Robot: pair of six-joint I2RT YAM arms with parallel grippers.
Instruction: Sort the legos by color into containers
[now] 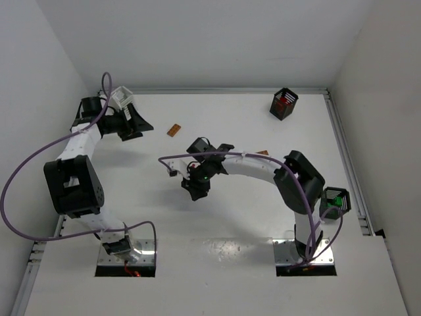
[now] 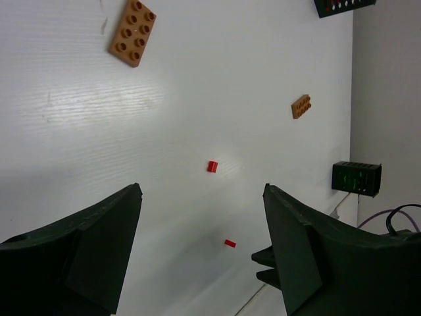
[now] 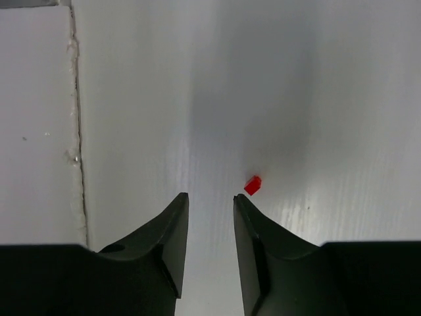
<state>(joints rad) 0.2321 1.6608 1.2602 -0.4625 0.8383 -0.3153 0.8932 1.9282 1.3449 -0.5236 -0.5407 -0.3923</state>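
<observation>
The left hand [image 2: 202, 191] is released: its two fingers stand wide apart above the white worktop [image 2: 79, 131] with nothing between them. Ahead of it lie a large orange brick [image 2: 133, 31] and, well apart to the right, a smaller orange plate [image 2: 301, 106]. Closer in, a small red brick [image 2: 212, 166] sits on the bare surface, and a tinier red piece [image 2: 229, 243] lies between the fingertips' line and the near edge of that view.

The right hand [image 3: 210, 197] hangs low over the middle of the worktop. Its fingers are parted by a narrow gap and grasp nothing. A red lego [image 3: 252, 185] rests on the surface just beyond the tip of the right-side finger; it looks slightly clear of it, though the gap is too small to be sure.

From above, a black basket with red inside [image 1: 283, 103] stands at the far right corner. A black basket with green inside [image 1: 334, 201] sits at the right edge beside the right arm's elbow. A white basket [image 1: 122, 97] is at the far left, just behind the left arm's wrist, its contents hidden.
</observation>
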